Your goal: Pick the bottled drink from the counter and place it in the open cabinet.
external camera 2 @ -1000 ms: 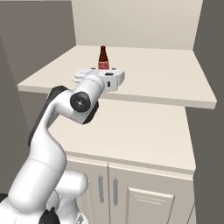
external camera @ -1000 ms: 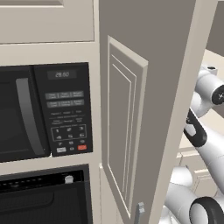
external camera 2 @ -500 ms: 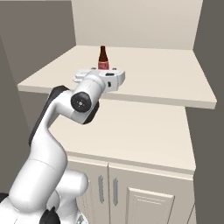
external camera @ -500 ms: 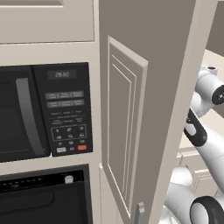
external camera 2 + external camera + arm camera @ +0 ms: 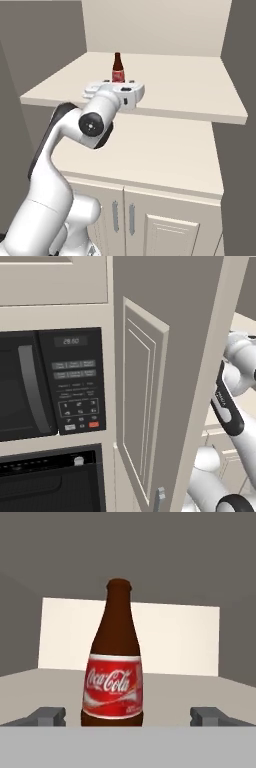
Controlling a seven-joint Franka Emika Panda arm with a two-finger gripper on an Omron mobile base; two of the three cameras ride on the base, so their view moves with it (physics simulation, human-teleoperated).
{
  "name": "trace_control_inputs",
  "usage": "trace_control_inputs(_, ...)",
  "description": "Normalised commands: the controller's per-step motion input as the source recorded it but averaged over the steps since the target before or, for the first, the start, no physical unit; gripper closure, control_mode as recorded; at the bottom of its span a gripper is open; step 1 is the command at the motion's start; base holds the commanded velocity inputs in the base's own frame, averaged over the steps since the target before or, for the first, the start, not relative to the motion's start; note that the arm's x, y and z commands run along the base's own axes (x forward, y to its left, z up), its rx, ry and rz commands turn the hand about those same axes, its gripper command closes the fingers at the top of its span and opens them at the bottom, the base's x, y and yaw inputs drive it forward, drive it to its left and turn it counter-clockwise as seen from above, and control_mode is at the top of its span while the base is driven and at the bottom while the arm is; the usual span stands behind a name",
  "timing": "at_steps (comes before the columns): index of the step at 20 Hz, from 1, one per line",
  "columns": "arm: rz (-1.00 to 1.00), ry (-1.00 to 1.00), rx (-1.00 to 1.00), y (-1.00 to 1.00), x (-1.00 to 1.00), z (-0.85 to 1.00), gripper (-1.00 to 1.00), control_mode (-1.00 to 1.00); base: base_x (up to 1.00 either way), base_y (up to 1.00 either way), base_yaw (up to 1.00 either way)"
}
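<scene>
On the pale shelf (image 5: 200,90) inside the tall beige open cabinet, the small dark brown cola-style bottle w/ red label (image 5: 118,68) is seen standing upright, approx. mid-shelf. The white arm's jaws (image 5: 128,716) are spread wide, one tip either side of the bottle (image 5: 113,677), nothing pinched. Below the shelf the beige bench (image 5: 150,160) is seen over pale cabinet fronts. In left base view, the recessed-panel door (image 5: 142,401) is swung open beside a black microwave (image 5: 50,386).

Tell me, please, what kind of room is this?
Most likely a kitchen: a black microwave is built in beside a tall cabinet door, and a cola bottle stands on a pale shelf above a counter.
</scene>
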Motion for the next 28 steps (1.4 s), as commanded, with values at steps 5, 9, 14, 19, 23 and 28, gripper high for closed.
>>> trace_control_inputs(5,0.00,0.00,0.00,0.00,-0.71,0.09,-1.00,-1.00,0.00,0.00,0.00)
trace_control_inputs(9,0.00,0.00,-0.01,0.00,-0.84,0.05,-1.00,-1.00,0.00,0.00,0.00)
trace_control_inputs(14,0.00,0.00,-0.01,0.00,-0.81,0.06,-1.00,-1.00,0.00,0.00,0.00)
trace_control_inputs(19,0.00,0.00,-0.01,0.00,-0.78,0.06,-1.00,-1.00,0.00,0.00,0.00)
trace_control_inputs(23,0.02,0.00,-0.01,-0.04,-0.82,0.00,-1.00,-1.00,0.00,0.00,0.00)
trace_control_inputs(28,0.04,0.02,-0.05,-0.01,-0.77,0.00,-1.00,-1.00,0.00,0.00,0.00)
